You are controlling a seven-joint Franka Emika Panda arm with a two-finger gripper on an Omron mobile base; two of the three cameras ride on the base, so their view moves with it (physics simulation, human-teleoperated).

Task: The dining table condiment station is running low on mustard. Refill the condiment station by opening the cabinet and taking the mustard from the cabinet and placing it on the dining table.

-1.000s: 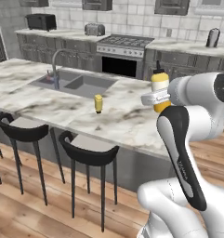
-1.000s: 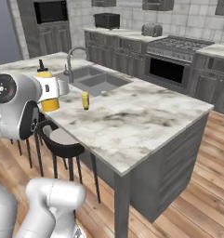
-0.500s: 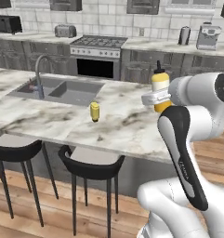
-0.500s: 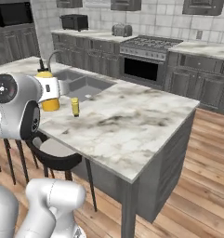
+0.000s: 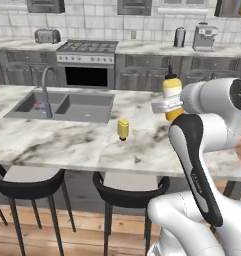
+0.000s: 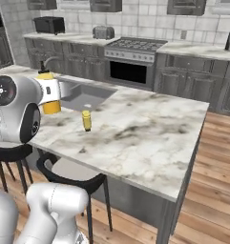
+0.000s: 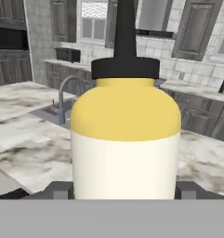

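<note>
My gripper is shut on the mustard, a yellow squeeze bottle with a paler band and a dark nozzle. The bottle is upright and held above the dining table, the marbled island. In the right base view the mustard hangs in the gripper over the dining table's near left side. Close up in the hand view, the mustard stands between the fingers of the gripper. A small yellow jar without a nozzle stands on the stone top near the sink.
A curved faucet rises at the sink. Two dark stools stand along the island's near side. Behind are the stove, a toaster and a coffee machine on the wall counter. Dark wall cabinets hang above it.
Both base views have shifted: the base has driven along the island, so the sink and jar slid across the picture. The mustard stays in the shut gripper.
</note>
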